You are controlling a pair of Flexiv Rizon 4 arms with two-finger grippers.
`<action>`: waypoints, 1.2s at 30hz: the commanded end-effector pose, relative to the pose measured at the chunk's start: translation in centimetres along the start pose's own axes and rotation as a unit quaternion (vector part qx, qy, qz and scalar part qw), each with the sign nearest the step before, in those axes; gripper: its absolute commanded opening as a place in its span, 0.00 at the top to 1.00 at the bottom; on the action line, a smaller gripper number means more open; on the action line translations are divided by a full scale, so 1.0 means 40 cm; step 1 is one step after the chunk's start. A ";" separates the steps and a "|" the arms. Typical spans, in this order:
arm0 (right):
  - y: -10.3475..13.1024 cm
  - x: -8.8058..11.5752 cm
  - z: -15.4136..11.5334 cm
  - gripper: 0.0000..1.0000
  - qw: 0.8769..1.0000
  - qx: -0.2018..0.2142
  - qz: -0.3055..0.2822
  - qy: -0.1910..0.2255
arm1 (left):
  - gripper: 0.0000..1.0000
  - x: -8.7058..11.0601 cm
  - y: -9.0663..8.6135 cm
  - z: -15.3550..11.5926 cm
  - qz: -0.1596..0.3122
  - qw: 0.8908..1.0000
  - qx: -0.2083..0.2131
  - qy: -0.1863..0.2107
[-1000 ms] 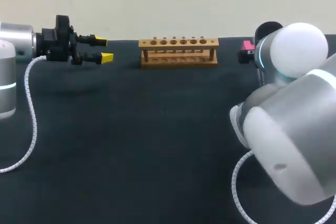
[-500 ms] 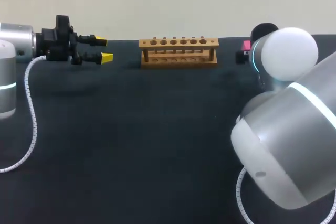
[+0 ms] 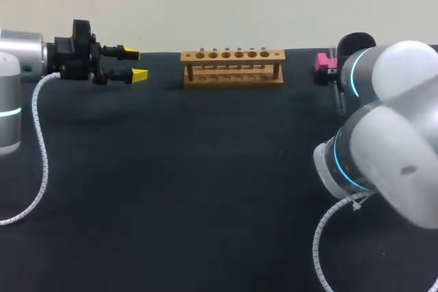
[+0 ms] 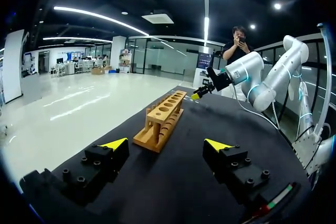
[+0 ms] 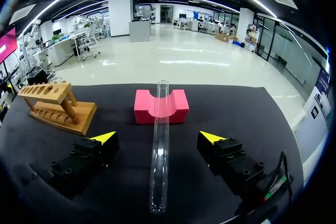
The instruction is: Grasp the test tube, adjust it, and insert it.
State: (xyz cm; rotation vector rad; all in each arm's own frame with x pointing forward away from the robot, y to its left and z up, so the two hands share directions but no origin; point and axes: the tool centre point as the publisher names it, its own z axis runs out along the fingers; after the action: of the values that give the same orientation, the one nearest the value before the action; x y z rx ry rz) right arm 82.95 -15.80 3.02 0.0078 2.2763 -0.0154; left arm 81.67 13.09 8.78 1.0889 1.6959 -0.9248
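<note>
Black cloth table (image 3: pixel 205 189), with an arm at each end. Right gripper (image 5: pixel 157 139) is nearest in its own wrist view: fingers spread wide, one yellow tip on each side of the test tube (image 5: pixel 159 145). Neither tip touches the glass, and nothing is held.

The tube lies lengthwise between the fingers, rounded end on the cloth toward the wrist. Its open end is propped in the groove of the pink cradle block (image 5: pixel 160 106) just ahead. The groove probably stops the tube rolling and lifts one end, so the fingers can close on it without scraping the cloth. The tube being centred suggests the grasp is lined up but not yet made.

Farther on, off to one side of the block and apart from it, stands the wooden rack (image 5: pixel 55 106). It sits upright with its holes facing up, and no tube shows in it.

Farthest, past the rack at the table's other end, the left gripper (image 3: pixel 133 63) hangs level and points toward the rack. Its fingers are wide apart and empty. My guess is it is parked there to help with the adjust step.
</note>
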 end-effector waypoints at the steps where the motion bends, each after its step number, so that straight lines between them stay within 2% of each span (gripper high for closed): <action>1: -0.010 -0.003 0.008 0.00 0.999 -0.046 -0.002 0.003 | 0.00 0.003 -0.002 -0.002 0.001 1.000 -0.001 -0.002; 24: 0.010 0.000 0.069 0.00 0.997 -0.071 -0.022 0.011 | 0.00 0.003 -0.002 -0.002 0.001 1.000 -0.001 -0.002; 36: -0.003 0.006 0.090 0.00 0.997 -0.077 -0.024 0.018 | 0.00 0.003 -0.002 -0.002 0.001 1.000 -0.001 -0.002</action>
State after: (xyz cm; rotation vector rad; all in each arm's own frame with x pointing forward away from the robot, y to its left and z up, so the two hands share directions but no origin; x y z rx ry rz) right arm 85.27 -15.66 0.58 -0.1193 2.3050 0.1155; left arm 81.67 13.09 8.78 1.0889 1.6959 -0.9248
